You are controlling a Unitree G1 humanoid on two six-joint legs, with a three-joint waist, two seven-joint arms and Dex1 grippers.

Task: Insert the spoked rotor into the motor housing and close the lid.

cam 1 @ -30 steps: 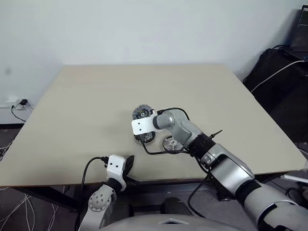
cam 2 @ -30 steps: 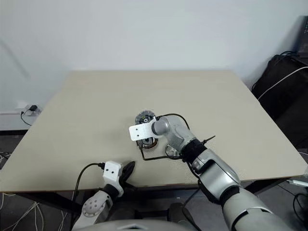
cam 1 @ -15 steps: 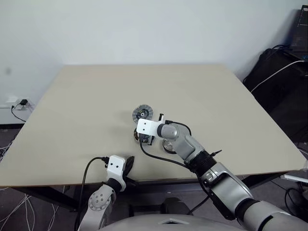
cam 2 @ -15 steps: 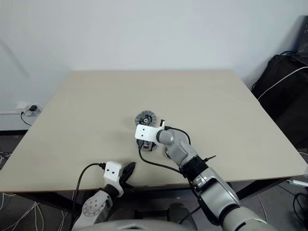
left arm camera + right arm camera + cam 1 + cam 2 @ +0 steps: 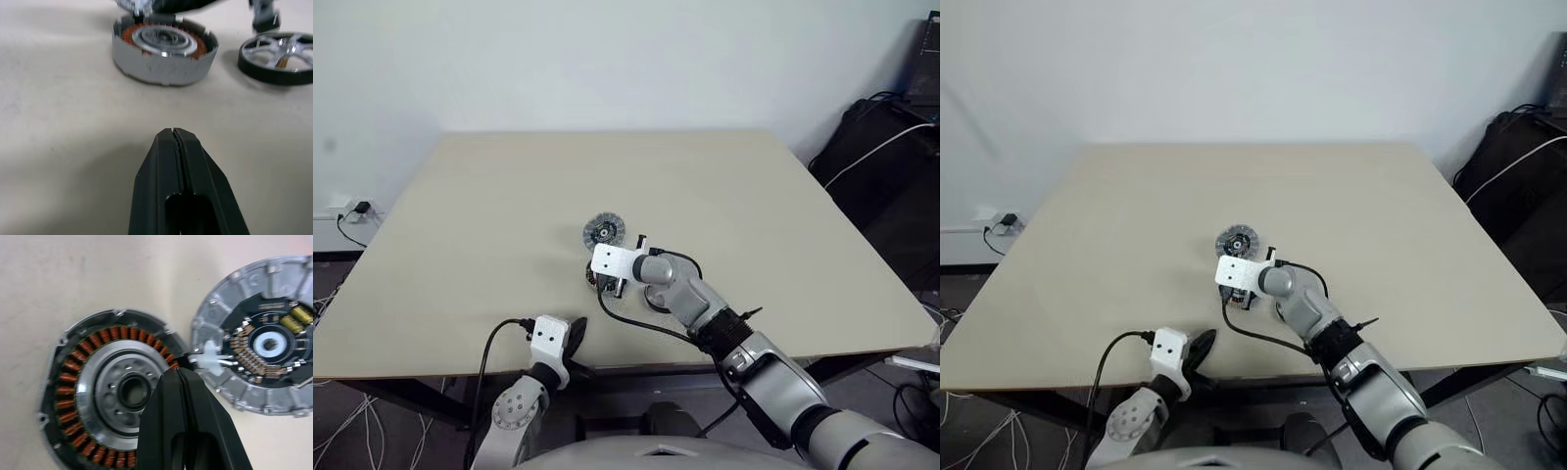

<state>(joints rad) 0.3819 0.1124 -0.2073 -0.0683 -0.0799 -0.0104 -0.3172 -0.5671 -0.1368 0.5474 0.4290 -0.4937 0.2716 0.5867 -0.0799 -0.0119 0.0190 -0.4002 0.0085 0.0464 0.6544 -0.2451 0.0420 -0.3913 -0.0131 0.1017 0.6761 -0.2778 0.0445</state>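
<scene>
While the right claw point(image 5: 182, 374) is held pressed together over the motor housing point(image 5: 110, 391), the spoked rotor point(image 5: 278, 58) is seen just beside it on the counter point(image 5: 489, 215), nearer that arm.

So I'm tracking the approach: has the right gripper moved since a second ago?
Yes. The right gripper has come down and toward the robot, away from the lid, which it partly covered before. It is shut over the motor housing.
</scene>
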